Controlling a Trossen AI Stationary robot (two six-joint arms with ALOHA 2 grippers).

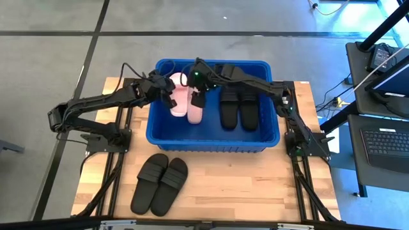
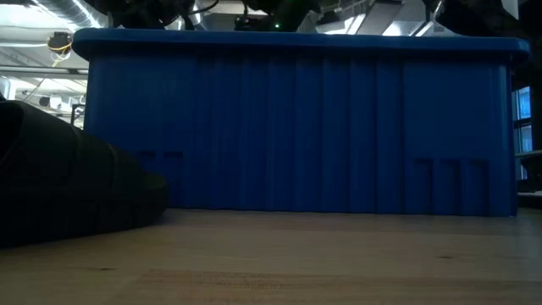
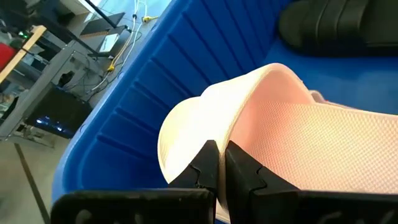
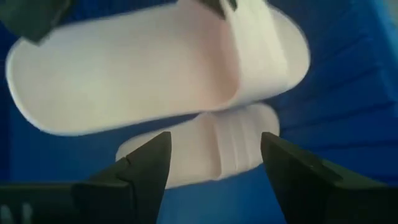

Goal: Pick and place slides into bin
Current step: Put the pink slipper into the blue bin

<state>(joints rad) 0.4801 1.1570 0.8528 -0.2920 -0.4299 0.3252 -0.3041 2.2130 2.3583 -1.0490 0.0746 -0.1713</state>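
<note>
High view: the blue bin point(image 1: 213, 137) sits at frame centre on the wooden table point(image 1: 255, 185). Inside it, a black pair of slides point(image 1: 239, 105) lies right of centre and the pink pair point(image 1: 186, 102) left of centre. A second black pair point(image 1: 160, 183) lies on the table below the bin, lower left of centre. The left gripper point(image 1: 169, 97) reaches in over the bin's left wall onto the left pink slide; the right gripper point(image 1: 197, 97) reaches in from the right over the other pink slide, its arm crossing above the black pair.

Low view: the bin's ribbed front wall point(image 2: 296, 127) fills most of the frame and hides everything inside it. One black slide point(image 2: 68, 186) bulks at the left edge on the tabletop. Both grippers are hidden behind the rim.

Left wrist view: the left gripper point(image 3: 217, 163) has its fingers pressed nearly together, pinching the edge of a pink slide point(image 3: 292, 130) that tilts up against the bin's wall point(image 3: 143, 93). A black slide point(image 3: 336, 25) lies at upper right.

Right wrist view: the right gripper point(image 4: 214, 155) is spread wide and holds nothing, hovering above the lower pink slide point(image 4: 205, 149) on the bin floor. The lifted pink slide point(image 4: 155, 68) crosses the upper frame.
</note>
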